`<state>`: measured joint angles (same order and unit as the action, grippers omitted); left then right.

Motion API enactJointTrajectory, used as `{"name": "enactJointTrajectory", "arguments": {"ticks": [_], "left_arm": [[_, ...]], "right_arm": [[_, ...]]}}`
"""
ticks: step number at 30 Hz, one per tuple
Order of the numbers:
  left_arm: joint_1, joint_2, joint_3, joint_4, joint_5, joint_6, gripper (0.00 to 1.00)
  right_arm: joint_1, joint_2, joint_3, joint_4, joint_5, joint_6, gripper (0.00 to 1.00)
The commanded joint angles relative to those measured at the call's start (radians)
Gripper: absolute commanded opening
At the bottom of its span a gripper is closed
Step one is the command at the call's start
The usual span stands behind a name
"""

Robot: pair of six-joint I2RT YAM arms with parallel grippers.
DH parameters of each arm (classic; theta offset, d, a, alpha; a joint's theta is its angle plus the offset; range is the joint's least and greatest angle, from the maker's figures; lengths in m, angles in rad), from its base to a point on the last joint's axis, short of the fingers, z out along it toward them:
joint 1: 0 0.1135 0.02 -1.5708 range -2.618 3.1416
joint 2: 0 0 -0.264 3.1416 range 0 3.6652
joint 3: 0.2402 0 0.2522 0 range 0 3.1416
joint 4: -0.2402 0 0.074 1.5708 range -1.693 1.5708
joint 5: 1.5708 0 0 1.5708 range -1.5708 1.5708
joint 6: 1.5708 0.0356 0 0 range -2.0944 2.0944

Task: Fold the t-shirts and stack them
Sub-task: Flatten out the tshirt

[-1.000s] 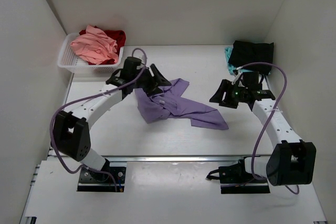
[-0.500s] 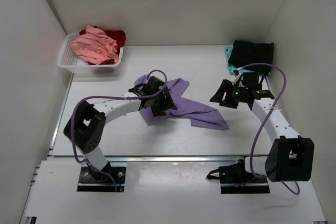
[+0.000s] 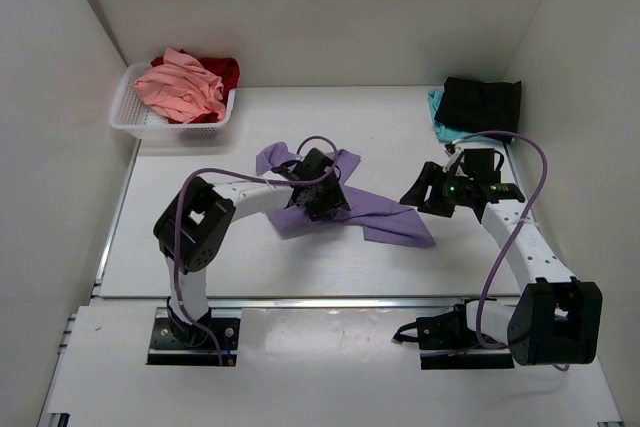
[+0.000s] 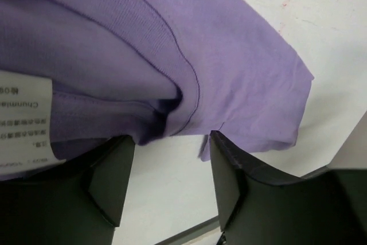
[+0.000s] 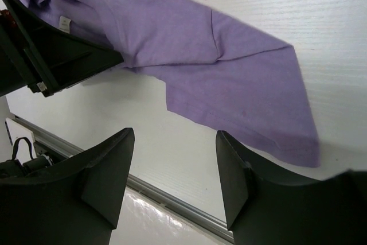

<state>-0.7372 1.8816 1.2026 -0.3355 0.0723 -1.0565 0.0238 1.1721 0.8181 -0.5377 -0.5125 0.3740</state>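
White tabletop, centre frame: your left gripper, jaws wide, sits over the lavender t-shirt (right gripper, also wide, beside it).

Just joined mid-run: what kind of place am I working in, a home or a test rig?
Most likely a lab test cell, not a home: plain white walls box in a white table, with shirts staged in a mesh basket far left and a black shirt far right.

lavender-purple t-shirt, salmon-pink t-shirt, red t-shirt, white mesh basket, black t-shirt, teal t-shirt.
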Motion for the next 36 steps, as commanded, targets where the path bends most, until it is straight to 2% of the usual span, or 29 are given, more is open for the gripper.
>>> {"name": "enactJointTrajectory", "arguments": {"ticks": [1,4,6,9,11,12,13,14,15,16,21,25,27,29,32,36], "left_arm": [[0.005,-0.006,0.043,0.009,-0.038,-0.007,0.63],[0.007,-0.015,0.028,0.03,-0.051,-0.023,0.52],[0.006,-0.007,0.029,0.039,-0.048,-0.037,0.52],[-0.007,0.019,0.058,0.05,-0.046,-0.054,0.58],[-0.014,0.054,0.084,0.049,-0.046,-0.057,0.58],[-0.014,0.059,0.086,0.055,-0.048,-0.065,0.54],[-0.019,0.068,0.101,0.059,-0.049,-0.059,0.5],[-0.013,0.076,0.113,0.058,-0.046,-0.062,0.39],[-0.014,0.079,0.129,0.052,-0.039,-0.059,0.13],[0.001,0.082,0.138,0.047,-0.026,-0.05,0.0],[0.077,-0.019,0.236,-0.092,0.098,0.006,0.0],[0.212,-0.249,0.267,-0.253,0.19,0.07,0.0],[0.316,-0.391,0.252,-0.365,0.233,0.098,0.0],[0.407,-0.503,0.201,-0.451,0.28,0.116,0.0],[0.551,-0.684,0.039,-0.543,0.366,0.142,0.0],[0.607,-0.883,-0.135,-0.634,0.369,0.153,0.0]], "right_arm": [[-0.008,-0.031,-0.017,0.028,-0.024,0.005,0.56],[-0.005,-0.042,-0.033,0.032,-0.03,0.008,0.56],[-0.004,-0.042,-0.039,0.039,-0.027,0.008,0.56],[0.001,-0.034,-0.039,0.032,-0.029,0.006,0.56],[0.005,-0.043,-0.033,0.035,-0.034,0.014,0.56],[-0.005,-0.042,-0.036,0.039,-0.037,0.008,0.56],[0.002,-0.045,-0.037,0.035,-0.035,0.008,0.56],[-0.007,-0.043,-0.042,0.041,-0.032,0.011,0.56],[-0.008,-0.046,-0.045,0.042,-0.032,0.013,0.56],[-0.012,-0.049,-0.046,0.035,-0.035,0.013,0.56],[-0.019,-0.026,-0.027,0.062,-0.032,0.02,0.56],[0.01,0.064,0.027,0.125,-0.034,0.036,0.55],[0.033,0.119,0.065,0.148,-0.018,0.045,0.56],[0.077,0.185,0.105,0.163,-0.012,0.049,0.56],[0.131,0.273,0.169,0.2,0.008,0.069,0.54],[0.198,0.377,0.252,0.234,0.011,0.1,0.51]]}}
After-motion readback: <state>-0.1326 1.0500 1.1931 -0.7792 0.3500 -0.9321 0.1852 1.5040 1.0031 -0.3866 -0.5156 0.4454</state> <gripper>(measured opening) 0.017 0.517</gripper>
